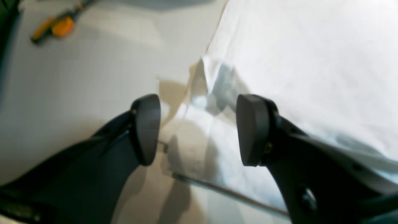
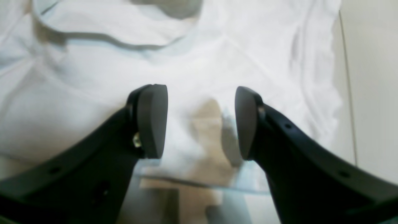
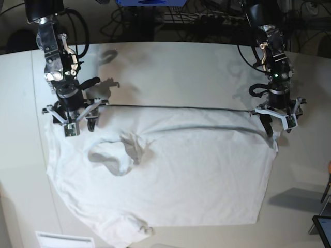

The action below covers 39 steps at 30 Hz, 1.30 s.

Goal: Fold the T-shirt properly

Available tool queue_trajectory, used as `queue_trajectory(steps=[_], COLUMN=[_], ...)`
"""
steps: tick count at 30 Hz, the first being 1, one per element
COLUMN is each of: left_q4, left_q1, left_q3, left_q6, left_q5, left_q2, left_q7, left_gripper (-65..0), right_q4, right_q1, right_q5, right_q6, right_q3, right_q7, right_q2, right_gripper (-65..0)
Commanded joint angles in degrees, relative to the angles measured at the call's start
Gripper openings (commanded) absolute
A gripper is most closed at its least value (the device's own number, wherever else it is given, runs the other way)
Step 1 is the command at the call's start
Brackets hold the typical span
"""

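The white T-shirt (image 3: pixel 170 175) lies spread on the tabletop, its far edge a straight line between my two grippers. Its collar (image 3: pixel 111 155) sits puckered left of the middle, and one sleeve is bunched at the front (image 3: pixel 137 227). My right gripper (image 3: pixel 80 126) hovers open over the shirt's far left corner. In the right wrist view that gripper (image 2: pixel 199 123) has nothing between its pads, with the collar (image 2: pixel 118 40) beyond it. My left gripper (image 3: pixel 277 129) stands open over the far right corner. In the left wrist view the left gripper (image 1: pixel 199 129) is empty above the shirt's edge (image 1: pixel 214 71).
An orange-handled tool (image 1: pixel 59 26) lies on the table beyond the shirt's right side. A thin dark line runs along the shirt's far edge between the arms. A white sheet (image 3: pixel 57 240) sits at the front left edge. Cables (image 3: pixel 207 20) crowd the back.
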Motion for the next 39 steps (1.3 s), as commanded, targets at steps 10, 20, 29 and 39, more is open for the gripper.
queue_trajectory(steps=[10,20,29,39], left_q4=[-13.72,-16.01,-5.37,0.61], left_q1=[-7.50,-2.49,9.38,16.15], left_q3=[4.67,3.52,0.71,0.62], left_q6=[0.10,0.10,0.10,0.10], left_q5=[2.16,8.40,8.49,8.05], left_q2=[-2.51,-2.15,-2.15,-1.80], left_q7=[-1.47,-1.47,-1.38,5.04], left_gripper=[-26.2,-26.2,-26.2,-26.4], right_q4=[-11.47,-10.94,-1.80,1.89], right_q1=[3.59,-2.04,-7.31,-12.85], right_q5=[-0.25,-0.25,-0.34,-0.52], right_q6=[-0.19,-0.19,-0.36,-0.36], right_q3=[0.22,0.31,0.31,0.40], right_q7=[6.58,6.58,-2.74,-3.70], right_q2=[0.60,0.60,0.60,0.87], right_gripper=[-31.8,-31.8,-31.9,-31.9])
